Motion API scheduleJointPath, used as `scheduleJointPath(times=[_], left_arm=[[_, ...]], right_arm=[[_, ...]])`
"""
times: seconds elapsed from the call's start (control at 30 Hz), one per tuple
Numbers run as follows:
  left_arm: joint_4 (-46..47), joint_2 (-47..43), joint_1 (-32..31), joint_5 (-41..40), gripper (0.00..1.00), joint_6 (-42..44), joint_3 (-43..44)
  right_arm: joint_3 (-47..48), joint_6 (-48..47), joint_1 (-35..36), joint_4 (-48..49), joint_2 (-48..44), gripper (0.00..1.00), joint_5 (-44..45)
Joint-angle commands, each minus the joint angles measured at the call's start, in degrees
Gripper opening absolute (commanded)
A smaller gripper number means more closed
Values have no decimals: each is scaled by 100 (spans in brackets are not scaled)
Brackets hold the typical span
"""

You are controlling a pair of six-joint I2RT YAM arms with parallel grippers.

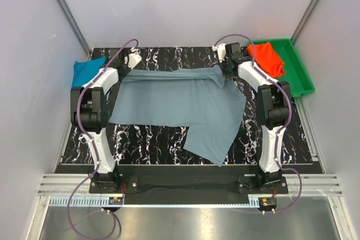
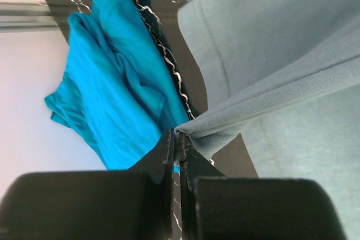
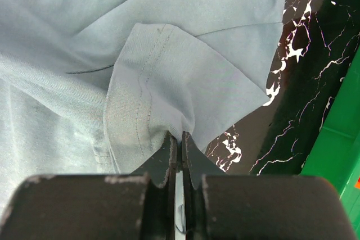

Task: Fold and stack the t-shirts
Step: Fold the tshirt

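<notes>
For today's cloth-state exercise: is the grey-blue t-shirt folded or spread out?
Mostly spread: the grey-blue t-shirt lies wide across the table, only its far edge folded over.

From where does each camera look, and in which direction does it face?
Top external: above and behind the bases, looking down on the black marbled table; left arm and right arm show, over a spread dusty grey-blue cloth t-shirt.
Left wrist: on the left arm, facing along its shut left gripper, which pinches that shirt; crumpled bright teal-blue cloth t-shirt beyond.
Right wrist: on the right arm, facing along its shut right gripper, pinching the same shirt; green plastic tray at right.
Shared: all three show the grey-blue t-shirt.
</notes>
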Motion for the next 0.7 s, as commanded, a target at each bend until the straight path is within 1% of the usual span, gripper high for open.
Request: scheduleJointPath(times=[0.0,0.17,0.4,0.6,0.67], left_arm=[[-157,33,268,-328,0,-39,55],[-483,191,224,-240,0,-223,205],[-553,385,207,-301,0,-303,433],[-562,464,181,-345,0,-320,460],[-571,473,172,-363,7,-329,486]], right_arm=[[-39,-82,-97,-122,-181,0,502],[-145,-73,-97,-122,-189,0,519],[-233,-81,-45,-114,-233,0,501],[-277,-64,-45,-122,-251,0,484],[-303,-47,-27,-131,-242,0,484]])
